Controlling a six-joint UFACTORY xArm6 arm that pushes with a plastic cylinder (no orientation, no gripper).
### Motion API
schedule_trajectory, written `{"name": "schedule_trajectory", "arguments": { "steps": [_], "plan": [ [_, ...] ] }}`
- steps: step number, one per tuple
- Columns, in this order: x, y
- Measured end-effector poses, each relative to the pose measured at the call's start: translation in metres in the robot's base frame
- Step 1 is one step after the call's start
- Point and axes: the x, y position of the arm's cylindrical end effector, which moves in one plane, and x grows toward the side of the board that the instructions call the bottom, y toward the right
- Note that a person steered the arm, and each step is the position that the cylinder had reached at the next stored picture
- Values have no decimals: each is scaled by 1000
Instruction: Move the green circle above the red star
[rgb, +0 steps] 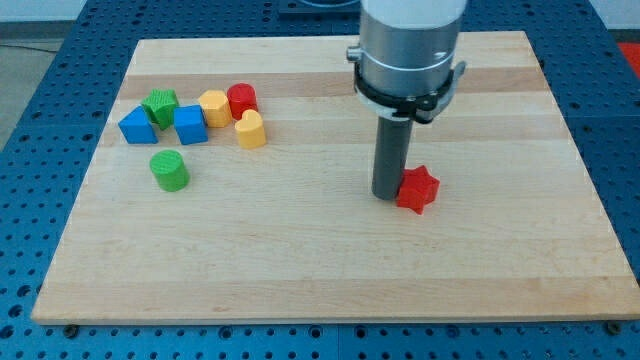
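The green circle (169, 170) is a short green cylinder at the view's left, below the cluster of blocks. The red star (417, 189) lies right of the board's centre. My tip (387, 195) rests on the board right against the red star's left side. The green circle is far to the left of my tip, apart from the other blocks.
A cluster sits at the upper left: a blue block (138, 126), a green star (160, 106), a blue block (190, 125), a yellow block (215, 107), a red cylinder (242, 100) and a yellow heart (250, 130). The wooden board (330, 270) lies on a blue perforated table.
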Motion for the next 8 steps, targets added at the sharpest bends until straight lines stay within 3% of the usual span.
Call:
{"name": "schedule_trajectory", "arguments": {
  "steps": [2,4,5,7,8],
  "plan": [
    [65,-140],
    [29,-264],
    [-19,-290],
    [-45,-223],
    [-64,-221]
  ]
}}
